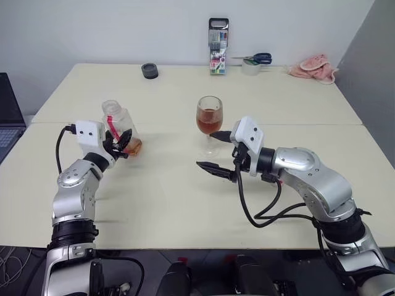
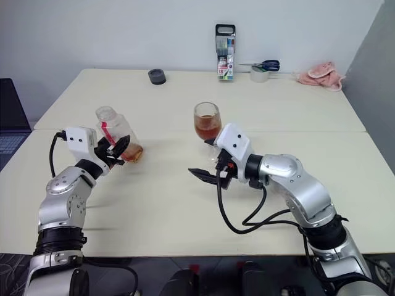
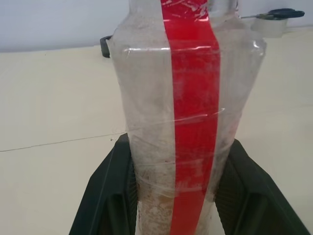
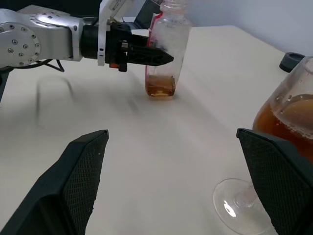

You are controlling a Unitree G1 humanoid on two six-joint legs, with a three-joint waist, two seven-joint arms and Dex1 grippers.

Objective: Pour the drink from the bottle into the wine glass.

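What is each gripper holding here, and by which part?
The left gripper holds the bottle by its lower body, fingers on opposite sides. The right gripper is open, holding nothing, beside the wine glass.

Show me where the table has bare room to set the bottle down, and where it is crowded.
Bare: the near table between the left gripper holding the bottle and the right gripper; also the stretch between the black disc and the bottle. Crowded: by the glass, with the open right gripper beside it, and the back edge with marker case, scissors and pink cloth.
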